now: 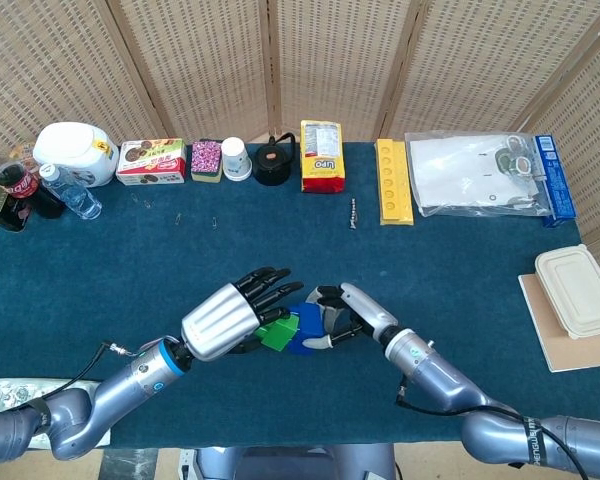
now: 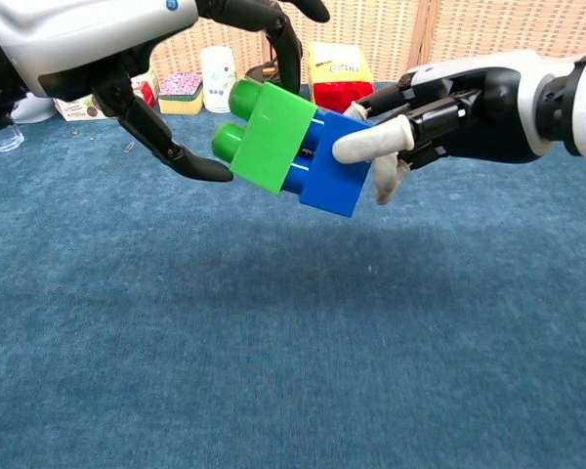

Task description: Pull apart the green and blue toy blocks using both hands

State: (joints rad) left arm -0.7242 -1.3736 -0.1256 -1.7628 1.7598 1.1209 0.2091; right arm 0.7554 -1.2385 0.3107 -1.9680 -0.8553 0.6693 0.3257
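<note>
2 toy blocks in play, 1 green block [image 2: 273, 137] and 1 blue block [image 2: 334, 168], both up in the air above the blue table [image 1: 460, 270] near its front middle. The blue studs show in the gap between them in the chest view, so the pair is partly separated, green tilted off the blue but touching it at the studs.

2 hands on the job. The left hand [image 1: 235, 312] is curled around the green block, dark fingers [image 2: 273, 29] over its top and a thumb under its 2 round studs; whether it truly clamps or only cradles is hard to say from here. The right hand [image 2: 449, 103] pinches the blue block, its pale thumb across the near face and fingers behind.

From the head view, the blocks are only partly hidden under the fingers, green [image 1: 277, 335] and blue [image 1: 308, 322] showing plainly between the hands.

Along the back edge: 1 white jug [image 1: 77, 152], 1 snack box [image 1: 151, 161], 1 sponge [image 1: 207, 160], 1 paper cup [image 1: 236, 158], 1 black teapot [image 1: 274, 160], 1 yellow packet [image 1: 322, 156], 1 yellow tray [image 1: 393, 181], 1 plastic bag [image 1: 475, 174] with contents I cannot make out. Bottles at far left are cut off by the frame. 1 lidded white container [image 1: 578, 289] sits at the right edge.
</note>
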